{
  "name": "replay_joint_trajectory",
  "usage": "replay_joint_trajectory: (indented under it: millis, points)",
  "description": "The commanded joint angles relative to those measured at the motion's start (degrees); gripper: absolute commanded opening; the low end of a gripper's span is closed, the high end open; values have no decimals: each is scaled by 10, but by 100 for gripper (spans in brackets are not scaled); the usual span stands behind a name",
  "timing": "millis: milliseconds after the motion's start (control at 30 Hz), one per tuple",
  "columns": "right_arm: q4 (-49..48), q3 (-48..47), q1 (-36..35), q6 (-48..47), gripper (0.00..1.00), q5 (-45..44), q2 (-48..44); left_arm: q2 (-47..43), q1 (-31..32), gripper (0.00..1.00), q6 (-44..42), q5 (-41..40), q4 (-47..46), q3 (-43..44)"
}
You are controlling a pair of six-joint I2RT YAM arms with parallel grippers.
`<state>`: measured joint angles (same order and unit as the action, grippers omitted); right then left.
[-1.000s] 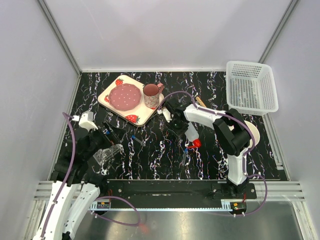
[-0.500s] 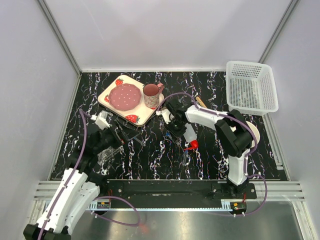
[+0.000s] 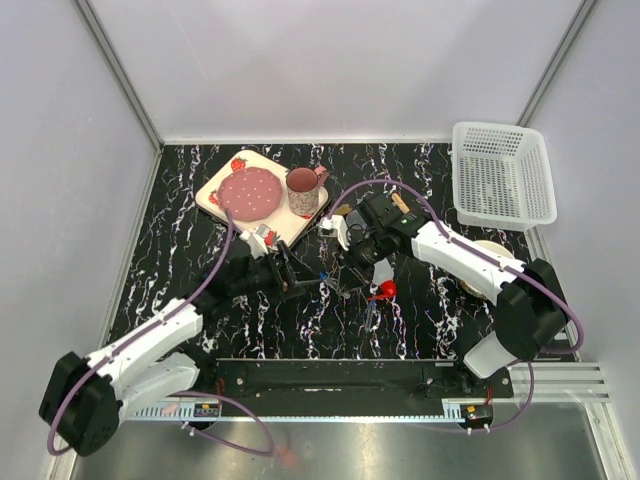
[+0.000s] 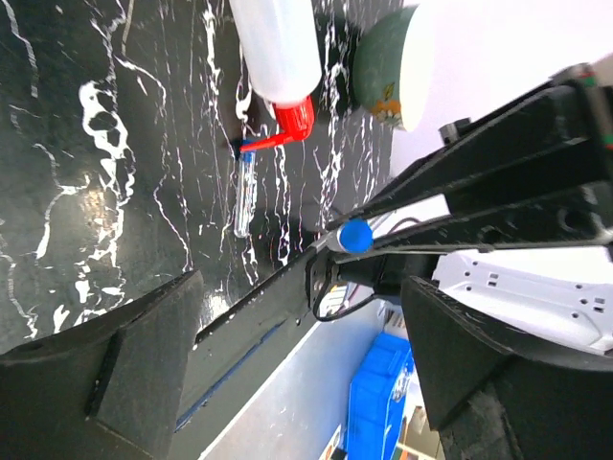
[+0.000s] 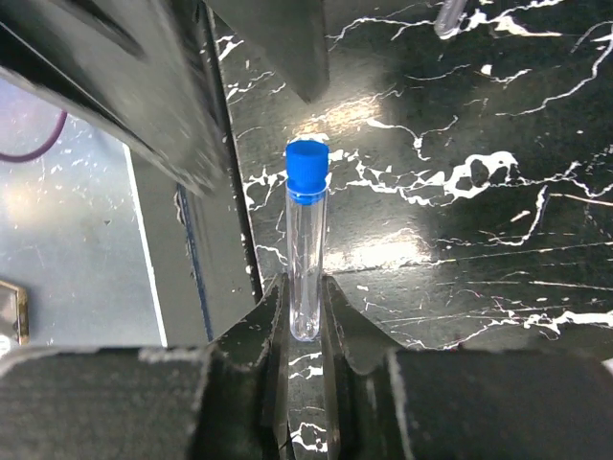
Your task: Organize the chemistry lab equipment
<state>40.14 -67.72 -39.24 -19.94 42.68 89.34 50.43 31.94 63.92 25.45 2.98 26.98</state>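
Clamping the lower end of a small clear tube with a blue cap (image 5: 306, 230), the right gripper (image 5: 305, 311) has its fingers closed tight on the glassy wall. The cap points away from the wrist, over the black, white-veined tabletop (image 5: 460, 115). The left gripper (image 4: 302, 287) is spread wide with nothing between its dark fingers (image 4: 144, 364), and it looks at that tube's cap end-on from near by.

The left wrist view shows a second clear tube (image 4: 243, 196) lying flat on the tabletop. Its blue end is at the red spout of the translucent squeeze bottle with a red cap (image 4: 278, 48), which lies on its side. That view also catches a round bowl, cream inside and greenish outside (image 4: 383, 67); a small yellowish mark on its wall is too blurred to read.

Only the overhead view shows both arms meeting mid-table. A strawberry-print tray (image 3: 212, 195) at the far left carries a round pink plate (image 3: 250, 192) and a pink mug (image 3: 302, 191). A white plastic mesh basket (image 3: 500, 170) stands in the far right corner, and wooden-handled tools (image 3: 402, 204) lie just behind the right wrist.
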Motion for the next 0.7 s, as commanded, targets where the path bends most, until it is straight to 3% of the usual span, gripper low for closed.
replay_joint_trajectory:
  millis: [0,167,667]
  points:
    - [5,8,3,-42,10,54,-21,62,39,84,13,-9,-75,62]
    - [11,8,3,-52,10,60,-30,116,63,78,8,-8,-76,92]
    - [13,12,2,-59,10,57,-36,139,88,28,3,-10,-51,109]
